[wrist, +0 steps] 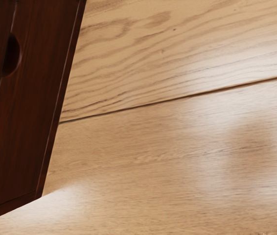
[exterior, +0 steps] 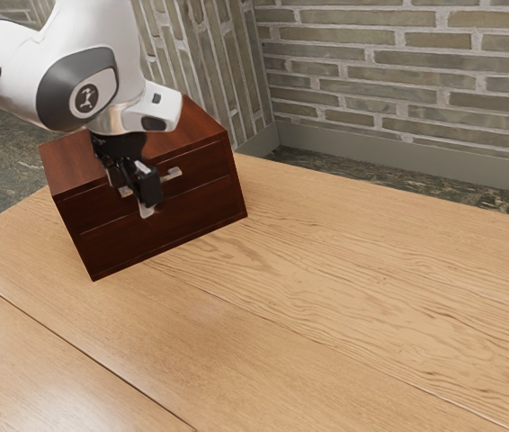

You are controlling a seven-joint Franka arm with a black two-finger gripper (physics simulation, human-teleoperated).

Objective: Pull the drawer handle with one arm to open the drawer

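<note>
1. The cabinet (exterior: 196,193) is a dark red-brown wooden box. It stands on the desk (exterior: 353,288) toward the exterior view's upper left, near the corner of the brick wall (exterior: 398,63).
2. A horizontal line splits the cabinet's front face into two halves. The drawer (exterior: 202,165) is the upper half. It appears to sit flush with the lower half, though the angle makes this hard to judge.
3. The drawer handle (exterior: 173,171) is a pale grey bar on the drawer. A short end sticks out toward the exterior view's right, and another pale piece shows just below the claw. The middle of the bar is hidden.
4. The arm (exterior: 48,63) comes in from the exterior view's upper left, cut off by the picture edge. It covers part of the cabinet's top.
5. The claw (exterior: 144,187) is black and points down against the front face, directly over the drawer handle. It cannot be told whether it is spread, narrowed or clamped on the bar, because dark parts overlap there.
6. In the wrist view, a panel of the cabinet (wrist: 21,122) is cut off by the picture edge. It carries a rounded dark recess (wrist: 11,53).
7. Beside that panel lies the desk (wrist: 177,161), crossed by a board seam (wrist: 177,97).
</note>
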